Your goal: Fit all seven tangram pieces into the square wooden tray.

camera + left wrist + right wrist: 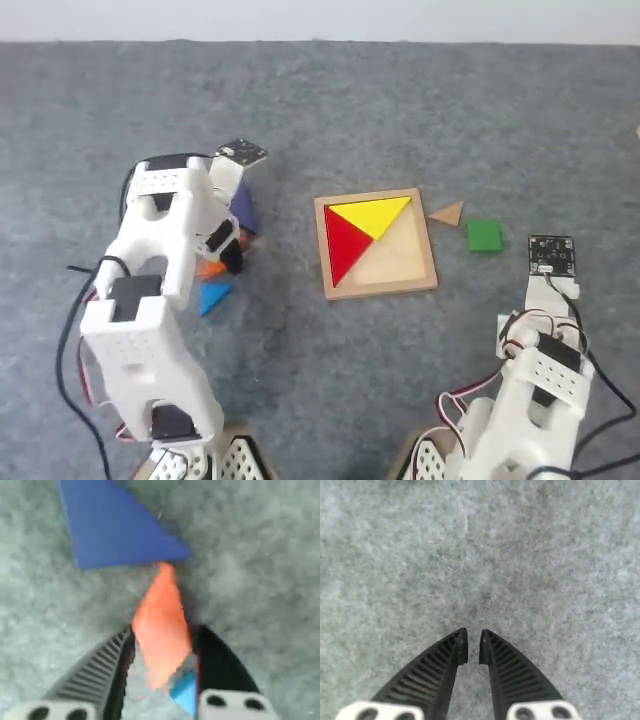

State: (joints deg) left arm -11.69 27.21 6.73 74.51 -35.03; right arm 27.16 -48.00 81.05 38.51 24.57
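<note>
Left fingers (102,667) part open, right fingers (442,665) nearly touching.

orange piece (211,268) hidden (mostly), blurred close-up

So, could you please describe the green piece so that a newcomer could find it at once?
Find the square wooden tray, holding a yellow triangle and a red triangle. Off its far corner on the right arm's side lie a tan triangle and, beyond it, the green piece. It is the only square piece, and the only green one.
</note>
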